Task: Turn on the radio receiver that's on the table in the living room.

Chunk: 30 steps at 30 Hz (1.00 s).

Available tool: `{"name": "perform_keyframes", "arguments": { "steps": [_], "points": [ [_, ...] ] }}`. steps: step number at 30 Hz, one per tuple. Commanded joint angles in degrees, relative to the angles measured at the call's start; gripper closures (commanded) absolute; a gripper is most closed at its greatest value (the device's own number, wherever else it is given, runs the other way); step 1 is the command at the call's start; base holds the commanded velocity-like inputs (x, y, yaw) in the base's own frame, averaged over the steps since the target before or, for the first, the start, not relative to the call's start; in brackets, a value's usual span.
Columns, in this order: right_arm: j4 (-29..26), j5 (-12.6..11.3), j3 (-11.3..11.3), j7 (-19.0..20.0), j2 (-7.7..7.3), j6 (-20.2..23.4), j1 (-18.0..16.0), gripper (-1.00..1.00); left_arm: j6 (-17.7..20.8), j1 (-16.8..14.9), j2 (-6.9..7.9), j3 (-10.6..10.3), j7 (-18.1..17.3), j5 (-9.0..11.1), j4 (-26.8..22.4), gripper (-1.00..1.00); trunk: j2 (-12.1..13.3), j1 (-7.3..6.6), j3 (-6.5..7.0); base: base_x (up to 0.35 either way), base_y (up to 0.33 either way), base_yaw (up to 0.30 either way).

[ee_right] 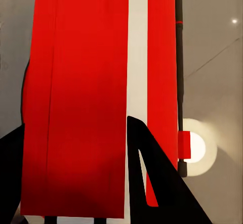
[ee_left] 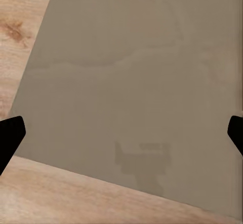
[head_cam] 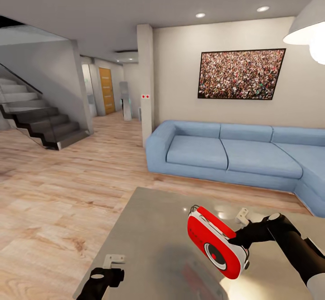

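The red radio receiver (head_cam: 214, 243) with white side trim hangs tilted above the glossy grey table (head_cam: 149, 228), and the centre of its round front dial (head_cam: 213, 252) shows red. My right gripper (head_cam: 239, 242) is shut on the radio from behind. In the right wrist view the radio's red body (ee_right: 81, 82) runs between the black fingers (ee_right: 157, 183). Over the table's near left corner my left gripper (head_cam: 110, 266) stands open, and the left wrist view shows bare tabletop (ee_left: 131, 72) between its fingertips (ee_left: 10, 133).
A light blue sectional sofa (head_cam: 234, 153) stands behind the table under a framed crowd picture (head_cam: 241, 73). A white pendant lamp (head_cam: 309, 29) hangs at the upper right. Light wood floor (head_cam: 58, 200), a staircase (head_cam: 40, 119) and a pillar (head_cam: 145, 83) lie to the left.
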Motion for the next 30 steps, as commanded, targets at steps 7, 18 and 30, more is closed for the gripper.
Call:
{"name": "perform_keyframes", "arguments": {
  "steps": [7, 18, 30],
  "points": [
    [-0.02, -0.18, -0.01, -0.01, 0.00, 0.01, -0.01, 1.00, 0.00, 0.00, 0.00, 0.00, 0.00, 0.00, 0.00, -1.00, 2.82, -1.55, 1.26, 0.000, 0.000, 0.000],
    [-0.02, -0.35, -0.16, -0.01, 0.00, 0.01, -0.01, 1.00, 0.00, 0.01, -0.02, 0.00, 0.00, 0.00, 0.00, -1.00, 6.83, -3.74, 3.06, 0.000, 0.000, 0.000],
    [-0.02, -0.44, -0.27, -0.01, 0.00, 0.01, -0.01, 1.00, 0.00, 0.00, -0.09, 0.00, 0.00, 0.00, 0.00, -1.00, 6.83, -3.74, 3.06, 0.000, 0.000, 0.000]
  ]
}}
